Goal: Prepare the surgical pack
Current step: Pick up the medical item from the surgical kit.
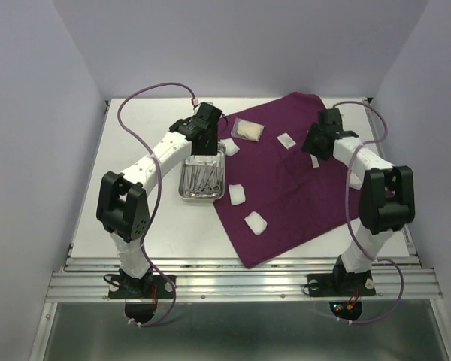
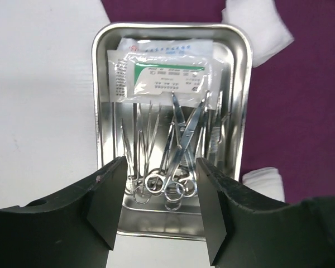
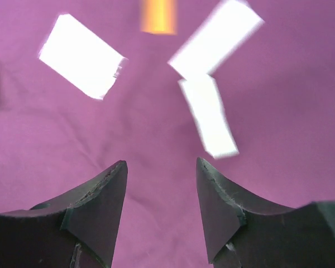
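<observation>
Left gripper [image 2: 161, 164] and right gripper [image 3: 161, 162] stood open. Shiny rectangular steel tray [image 1: 203, 198] seemed mid-loading; white gauze square [image 1: 237, 195] at 4 o'clock due next.

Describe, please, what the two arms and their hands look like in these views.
The left arm and right arm are built alike: white tubular links joined by bulky black joint housings. A thin mauve cable loops loosely along each. The left hand and right hand each have two matte black, wedge-shaped fingers, slightly scuffed.
</observation>
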